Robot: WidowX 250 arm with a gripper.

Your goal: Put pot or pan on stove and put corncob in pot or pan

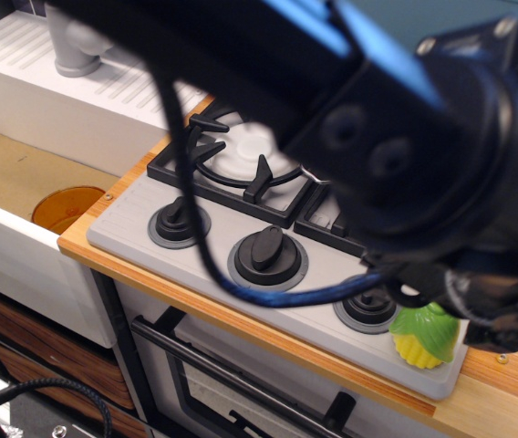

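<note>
The corncob (426,334), yellow with a green husk, lies on the front right corner of the grey stove (140,239). My arm fills the upper right of the view and hides the right burner and the steel pot. My gripper (483,307) is low over the stove's right edge, just above and right of the corncob. Its jaws are dark and blurred, so I cannot tell how they stand. The left burner grate (241,166) shows partly and has nothing on it.
Two black knobs (267,250) show in full and a third is half hidden by the arm. A blue cable (288,292) hangs across the stove front. An orange dish (67,208) lies in the sink basin on the left, with a white ribbed drainer (104,91) and a faucet behind it.
</note>
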